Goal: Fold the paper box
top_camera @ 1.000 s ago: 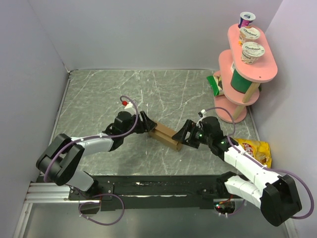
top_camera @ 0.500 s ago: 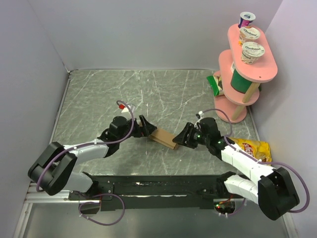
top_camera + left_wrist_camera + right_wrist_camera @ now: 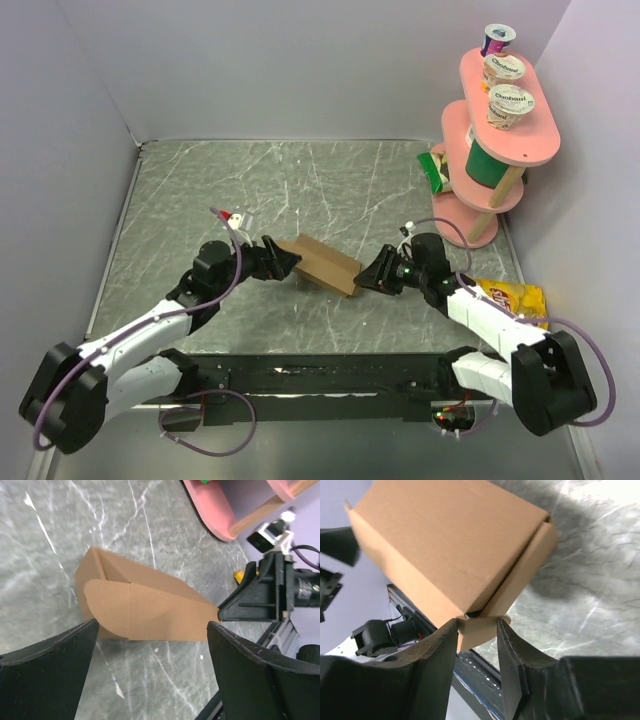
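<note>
- One paper box [image 3: 322, 264] lies mid-table [image 3: 200, 190] between both arms in the top view; it looks like light, stiff-creased card, likely to skate on the slick marble, with a pink rack [image 3: 490, 150] well apart
- Left wrist view: the left gripper [image 3: 152, 630] gapes wide and holds nothing, the box just beyond its fingers
- Right wrist view: the right gripper [image 3: 476, 625] is part open at the box's end flap, not yet a sound hold, and the thin walls would crush

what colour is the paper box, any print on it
Plain brown cardboard with no print; the paper box shows best in the right wrist view.
</note>
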`<state>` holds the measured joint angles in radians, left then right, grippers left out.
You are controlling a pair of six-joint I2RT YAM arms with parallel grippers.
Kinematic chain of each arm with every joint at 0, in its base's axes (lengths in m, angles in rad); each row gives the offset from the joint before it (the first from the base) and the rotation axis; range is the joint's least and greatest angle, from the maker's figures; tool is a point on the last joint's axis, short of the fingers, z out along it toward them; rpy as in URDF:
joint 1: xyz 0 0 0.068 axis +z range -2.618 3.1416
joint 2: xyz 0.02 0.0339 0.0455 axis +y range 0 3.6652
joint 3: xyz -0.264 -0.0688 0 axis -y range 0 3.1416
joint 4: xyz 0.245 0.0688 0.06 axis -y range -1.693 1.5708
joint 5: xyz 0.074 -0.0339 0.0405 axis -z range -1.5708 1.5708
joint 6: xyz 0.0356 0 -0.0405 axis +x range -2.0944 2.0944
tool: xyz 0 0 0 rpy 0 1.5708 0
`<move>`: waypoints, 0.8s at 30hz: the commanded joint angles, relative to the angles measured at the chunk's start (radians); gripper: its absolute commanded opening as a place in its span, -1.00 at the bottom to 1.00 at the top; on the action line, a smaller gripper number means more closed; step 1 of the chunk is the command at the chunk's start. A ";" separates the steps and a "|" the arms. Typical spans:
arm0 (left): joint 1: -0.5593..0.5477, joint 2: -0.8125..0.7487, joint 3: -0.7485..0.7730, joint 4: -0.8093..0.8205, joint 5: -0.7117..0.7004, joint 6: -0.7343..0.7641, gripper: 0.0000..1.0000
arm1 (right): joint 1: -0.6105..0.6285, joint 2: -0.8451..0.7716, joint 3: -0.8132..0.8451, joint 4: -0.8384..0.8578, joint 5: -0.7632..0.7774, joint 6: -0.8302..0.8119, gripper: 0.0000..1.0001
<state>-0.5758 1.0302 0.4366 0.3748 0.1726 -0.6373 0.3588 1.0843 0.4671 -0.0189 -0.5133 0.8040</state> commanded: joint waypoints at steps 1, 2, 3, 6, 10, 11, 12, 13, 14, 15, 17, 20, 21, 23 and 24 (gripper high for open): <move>0.040 -0.056 -0.033 -0.056 0.060 0.088 0.92 | -0.052 0.064 0.053 0.023 -0.096 -0.060 -0.14; 0.050 -0.064 -0.041 -0.047 0.073 0.093 0.93 | -0.061 0.086 0.067 0.023 -0.109 -0.063 -0.14; 0.060 -0.062 -0.053 -0.018 0.114 0.091 0.93 | -0.066 0.095 0.076 0.023 -0.119 -0.071 -0.14; 0.091 -0.039 -0.053 0.042 0.175 0.077 0.93 | -0.078 0.115 0.103 -0.001 -0.137 -0.083 -0.15; 0.120 -0.018 -0.047 0.026 0.102 0.030 0.92 | -0.080 0.051 0.096 0.016 -0.130 -0.165 0.28; 0.143 -0.022 -0.053 0.041 0.122 0.018 0.92 | -0.066 -0.008 0.093 0.040 -0.102 -0.208 0.41; 0.171 -0.028 -0.074 0.062 0.148 -0.001 0.93 | -0.051 -0.044 0.097 0.028 -0.062 -0.303 0.54; 0.230 -0.038 -0.085 0.097 0.180 -0.049 0.93 | -0.005 -0.076 0.105 -0.007 -0.022 -0.354 0.77; 0.258 -0.047 -0.090 0.102 0.198 -0.068 0.93 | 0.023 -0.127 0.131 -0.025 0.060 -0.403 0.84; 0.305 -0.047 -0.081 0.099 0.215 -0.077 0.93 | 0.057 -0.142 0.148 -0.045 0.106 -0.504 0.89; 0.342 -0.033 -0.058 0.055 0.243 -0.079 0.92 | 0.207 -0.147 0.209 -0.088 0.276 -0.606 0.97; 0.404 -0.004 -0.030 0.036 0.283 -0.119 0.92 | 0.386 -0.040 0.299 -0.124 0.413 -0.765 0.99; 0.433 0.002 -0.032 0.044 0.300 -0.148 0.93 | 0.410 -0.002 0.323 -0.137 0.482 -0.794 0.99; 0.461 0.004 -0.038 0.061 0.327 -0.173 0.92 | 0.468 0.107 0.384 -0.144 0.512 -0.848 0.99; 0.482 0.002 -0.044 0.058 0.332 -0.185 0.93 | 0.488 0.136 0.399 -0.139 0.566 -0.877 0.99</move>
<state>-0.1528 1.0279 0.3691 0.3977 0.4179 -0.7414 0.7616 1.0672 0.7807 -0.1097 -0.1944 0.1417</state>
